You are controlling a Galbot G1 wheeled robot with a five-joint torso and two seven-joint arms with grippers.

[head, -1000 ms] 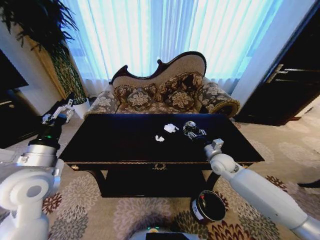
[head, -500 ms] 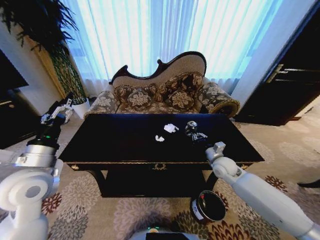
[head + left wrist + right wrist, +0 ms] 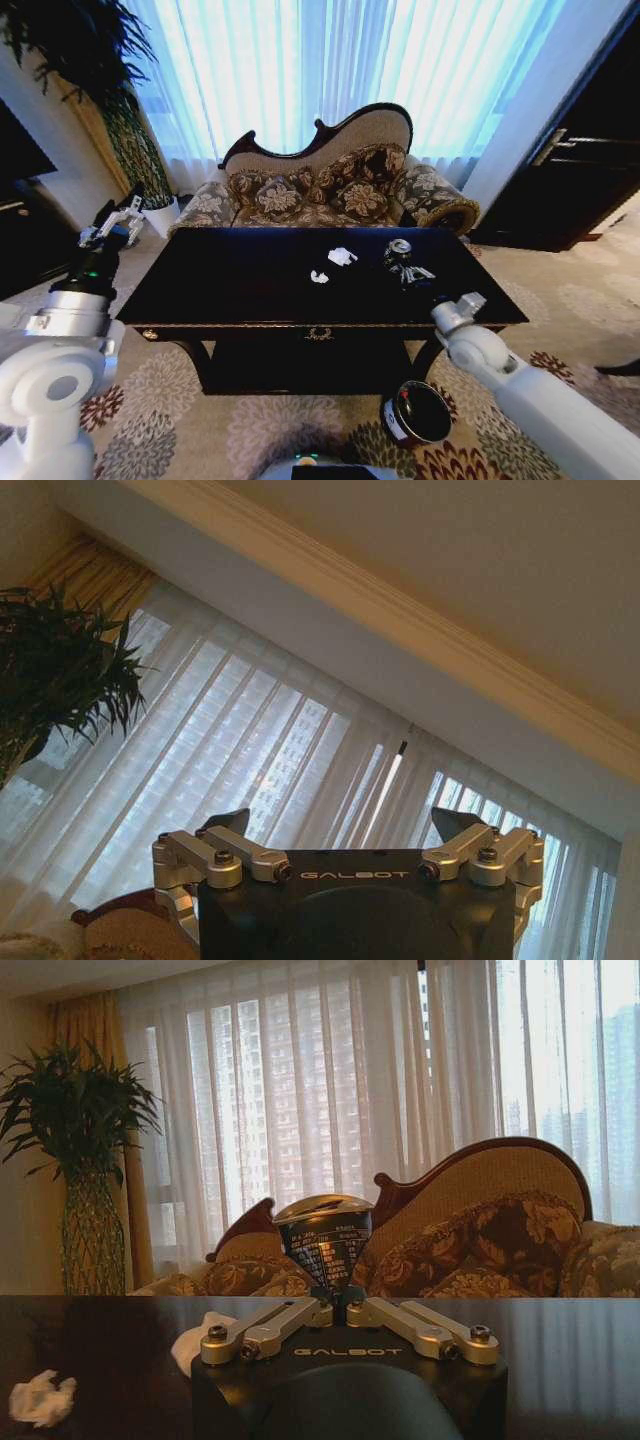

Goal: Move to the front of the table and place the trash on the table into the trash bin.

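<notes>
The dark glossy table (image 3: 230,290) stands right in front of me. My right gripper (image 3: 411,272) is over the table's right part, shut on a dark shiny crushed can (image 3: 399,249). In the right wrist view the can (image 3: 323,1238) stands upright between the closed-in fingers of the right gripper (image 3: 334,1300). Two crumpled white paper wads (image 3: 342,256) (image 3: 319,277) lie near the table's middle, to the left of the can. The round dark trash bin (image 3: 415,412) sits on the carpet below the table's front right corner. My left gripper (image 3: 113,225) is raised off the table's left end, open (image 3: 345,830).
A patterned sofa (image 3: 330,190) stands behind the table, with a tall plant (image 3: 110,110) at the back left and a dark cabinet (image 3: 580,180) at the right. The floor is patterned carpet (image 3: 270,425). My right arm (image 3: 520,385) passes to the right of the bin.
My right gripper has carried the can rightward and slightly away from the paper wads, with the forearm swinging to the right. The left arm has barely moved.
</notes>
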